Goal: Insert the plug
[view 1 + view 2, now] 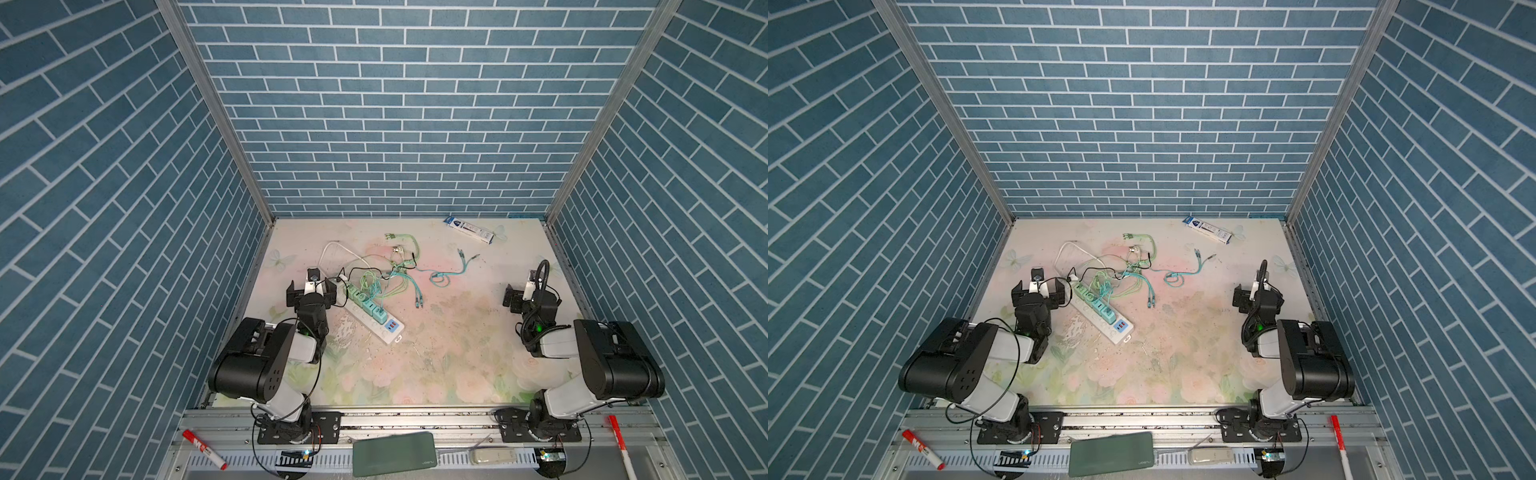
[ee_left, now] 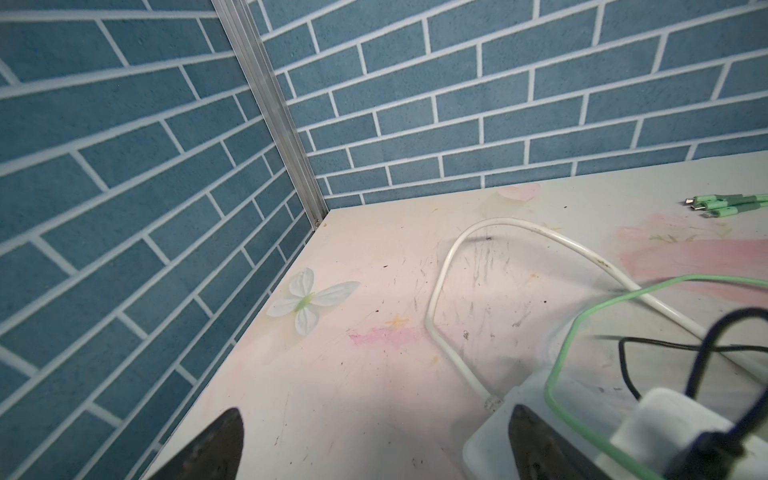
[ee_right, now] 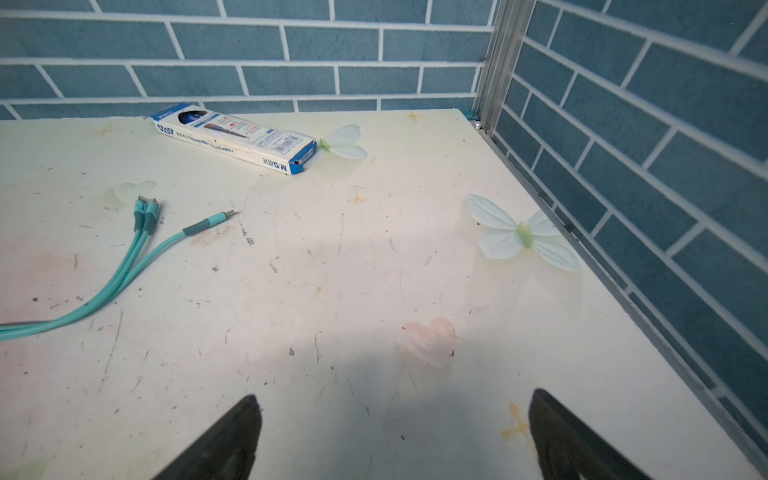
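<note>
Power strip (image 1: 374,328) shows whole only in both top views.

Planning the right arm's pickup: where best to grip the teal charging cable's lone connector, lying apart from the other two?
Probably the stiff grey sleeve behind its metal tip, from straight above, jaws across its width: it lies flat on the pale floral table, bare either side.
</note>
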You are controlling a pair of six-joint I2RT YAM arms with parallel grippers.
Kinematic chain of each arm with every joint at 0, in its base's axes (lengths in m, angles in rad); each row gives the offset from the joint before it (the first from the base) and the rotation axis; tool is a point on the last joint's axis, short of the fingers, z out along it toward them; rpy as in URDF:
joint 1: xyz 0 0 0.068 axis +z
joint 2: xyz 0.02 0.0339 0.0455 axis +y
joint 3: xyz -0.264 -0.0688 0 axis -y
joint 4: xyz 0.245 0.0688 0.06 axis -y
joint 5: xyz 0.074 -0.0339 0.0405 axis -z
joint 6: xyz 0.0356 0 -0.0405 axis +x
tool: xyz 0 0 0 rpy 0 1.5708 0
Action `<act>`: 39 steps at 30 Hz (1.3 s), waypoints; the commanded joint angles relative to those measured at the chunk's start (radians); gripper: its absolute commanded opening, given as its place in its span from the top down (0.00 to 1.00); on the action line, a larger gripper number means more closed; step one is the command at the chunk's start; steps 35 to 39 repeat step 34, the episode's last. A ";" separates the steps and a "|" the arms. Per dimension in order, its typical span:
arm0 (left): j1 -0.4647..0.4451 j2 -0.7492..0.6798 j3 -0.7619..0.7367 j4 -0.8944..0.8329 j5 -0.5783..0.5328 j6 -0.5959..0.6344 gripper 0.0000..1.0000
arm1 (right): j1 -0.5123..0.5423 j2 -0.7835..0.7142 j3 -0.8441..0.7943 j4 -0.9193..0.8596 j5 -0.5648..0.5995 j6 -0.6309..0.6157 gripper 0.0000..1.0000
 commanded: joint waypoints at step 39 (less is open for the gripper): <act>-0.005 0.039 -0.125 0.241 0.103 0.023 0.00 | 0.002 0.008 -0.067 0.185 -0.017 -0.044 0.01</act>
